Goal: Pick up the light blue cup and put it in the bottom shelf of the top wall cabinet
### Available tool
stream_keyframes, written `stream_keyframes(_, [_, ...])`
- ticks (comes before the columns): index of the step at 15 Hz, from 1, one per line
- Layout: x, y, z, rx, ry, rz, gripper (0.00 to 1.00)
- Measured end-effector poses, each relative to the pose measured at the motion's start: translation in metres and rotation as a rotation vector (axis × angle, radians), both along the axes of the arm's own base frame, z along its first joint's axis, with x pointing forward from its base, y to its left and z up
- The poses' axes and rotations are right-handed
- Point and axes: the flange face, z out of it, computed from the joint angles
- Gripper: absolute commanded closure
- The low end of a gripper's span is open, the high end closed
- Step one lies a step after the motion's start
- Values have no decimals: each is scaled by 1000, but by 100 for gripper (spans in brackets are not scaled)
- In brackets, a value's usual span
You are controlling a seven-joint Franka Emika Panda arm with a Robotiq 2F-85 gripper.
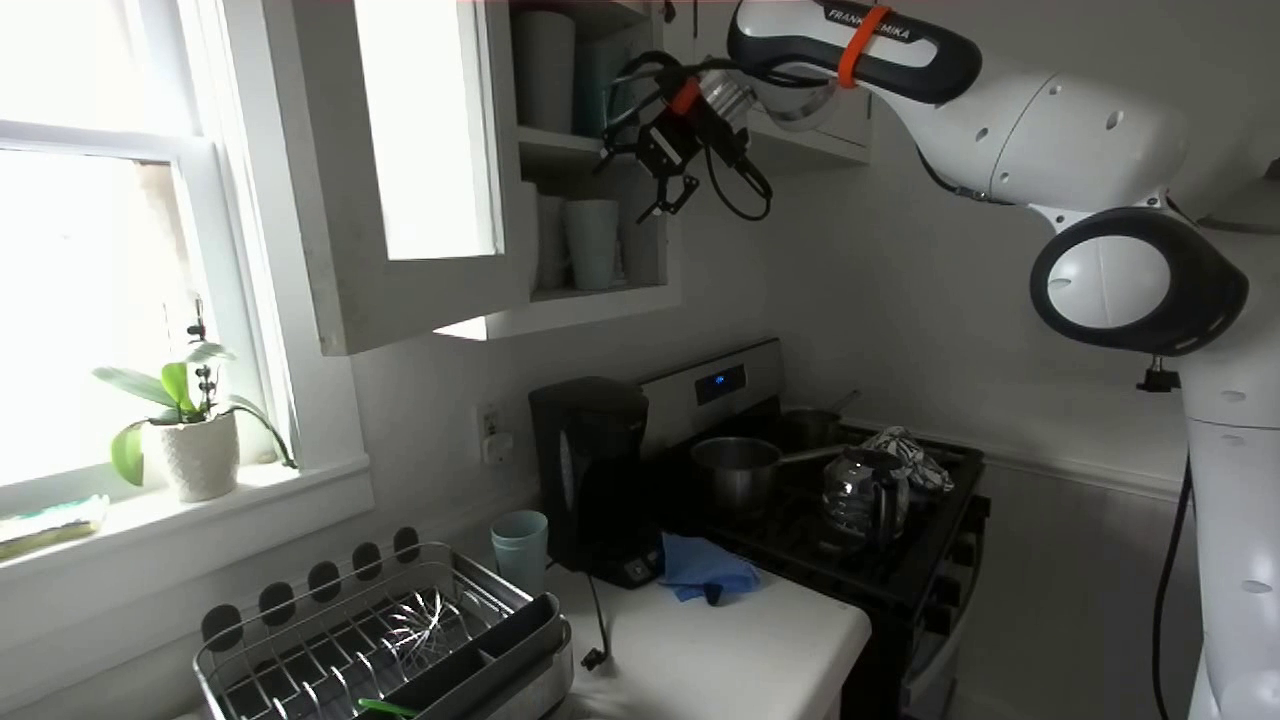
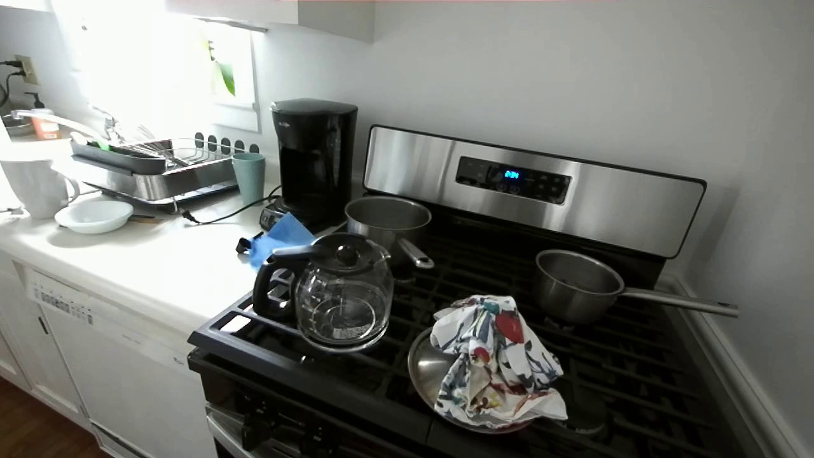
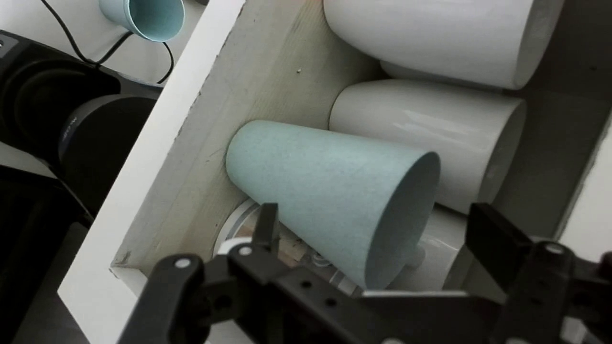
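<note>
Wrist view: the light blue cup (image 3: 330, 186) stands upright on the bottom shelf (image 3: 282, 67) beside white mugs (image 3: 420, 114), and the gripper (image 3: 377, 227) is spread wide, holding nothing. In an exterior view we've got the arm (image 1: 1090, 140) at the top wall cabinet (image 1: 600, 306). In an exterior view, just a similar teal cup (image 2: 248, 179) by the coffee maker (image 2: 316, 152). We'd call the placing done, with only backing out left.

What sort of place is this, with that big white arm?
Most likely a home kitchen: there's a gas stove with two saucepans on it, a drip coffee maker, and a dish rack on the counter.
</note>
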Motion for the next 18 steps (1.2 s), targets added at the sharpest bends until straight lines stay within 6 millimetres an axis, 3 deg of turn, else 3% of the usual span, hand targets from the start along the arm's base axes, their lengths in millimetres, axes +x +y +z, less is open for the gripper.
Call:
stream_keyframes(6, [-28, 1, 18, -74, -16, 51, 0])
stream_keyframes(13, [-49, -3, 15, -249, -73, 169, 0])
stream_keyframes(18, [-79, -4, 20, -380, -146, 306, 0])
